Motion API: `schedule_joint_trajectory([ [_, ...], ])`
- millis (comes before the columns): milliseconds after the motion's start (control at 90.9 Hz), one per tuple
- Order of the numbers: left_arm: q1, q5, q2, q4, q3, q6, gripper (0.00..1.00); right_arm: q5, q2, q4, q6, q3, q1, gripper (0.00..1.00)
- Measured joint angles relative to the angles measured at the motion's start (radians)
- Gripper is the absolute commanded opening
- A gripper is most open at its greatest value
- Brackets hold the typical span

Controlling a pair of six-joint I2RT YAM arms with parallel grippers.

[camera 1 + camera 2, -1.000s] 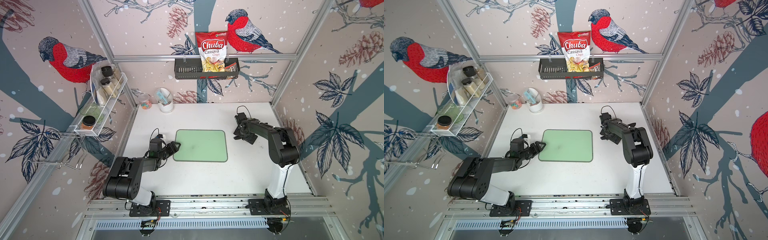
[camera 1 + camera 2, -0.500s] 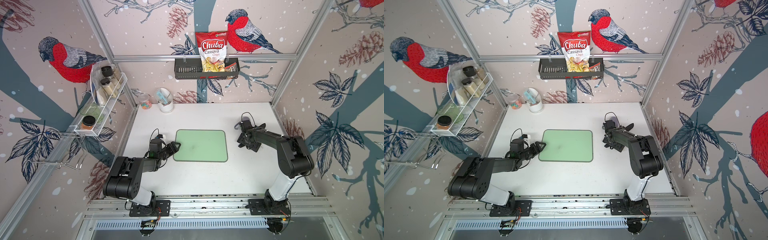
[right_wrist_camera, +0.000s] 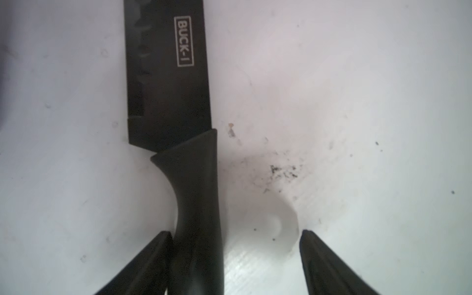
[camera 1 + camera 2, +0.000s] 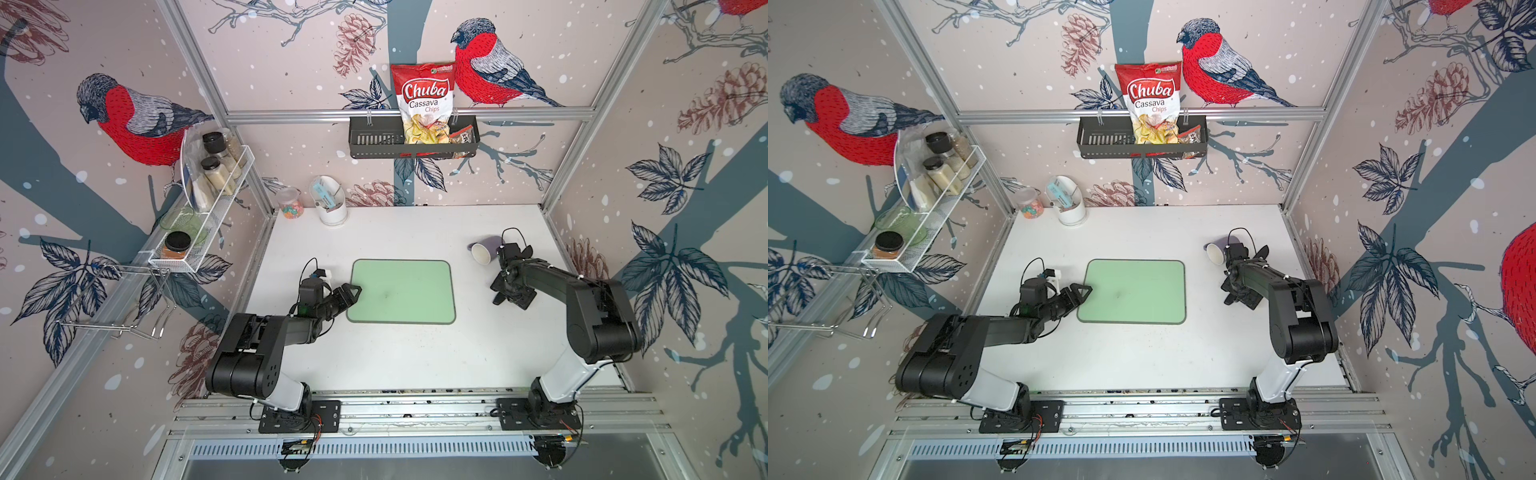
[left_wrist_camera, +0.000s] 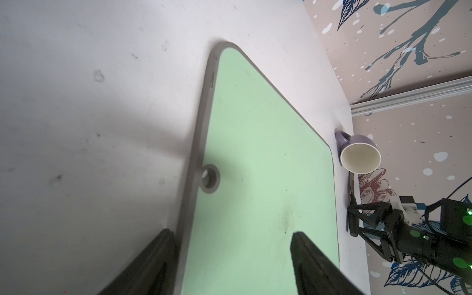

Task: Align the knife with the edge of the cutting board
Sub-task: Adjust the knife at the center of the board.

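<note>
You get both top views from high above near edge, looking down toward far side: whole table [image 4: 415, 365] in frame, near-identical framing. Your left wrist camera sits low at left, faces right across cutting board [image 5: 255, 153] to mug [image 5: 360, 155]; top views share both. Your right wrist camera looks down, very close, on knife [image 3: 173, 102] handle and bare table patch.

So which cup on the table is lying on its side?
The purple mug lies on its side; the white cup at the back stands upright.
</note>
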Motion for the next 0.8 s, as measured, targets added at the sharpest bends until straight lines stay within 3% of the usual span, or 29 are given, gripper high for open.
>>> schedule_joint_trajectory([
  [143, -0.001, 0.002, -0.031, -0.030, -0.007, -0.001, 0.75, 0.000, -0.063, -0.004, 0.014, -0.049, -0.048, 0.70],
  [352, -0.024, -0.029, -0.156, -0.204, -0.016, 0.003, 0.76, 0.000, -0.112, -0.019, 0.017, -0.056, -0.093, 0.81],
  [550, -0.080, -0.133, -0.314, -0.445, 0.000, 0.041, 0.76, -0.014, -0.038, -0.028, -0.003, 0.042, -0.091, 0.78],
  [803, -0.127, -0.270, -0.612, -0.643, -0.004, 0.088, 0.75, -0.025, 0.059, -0.042, -0.017, 0.095, -0.100, 0.70],
])
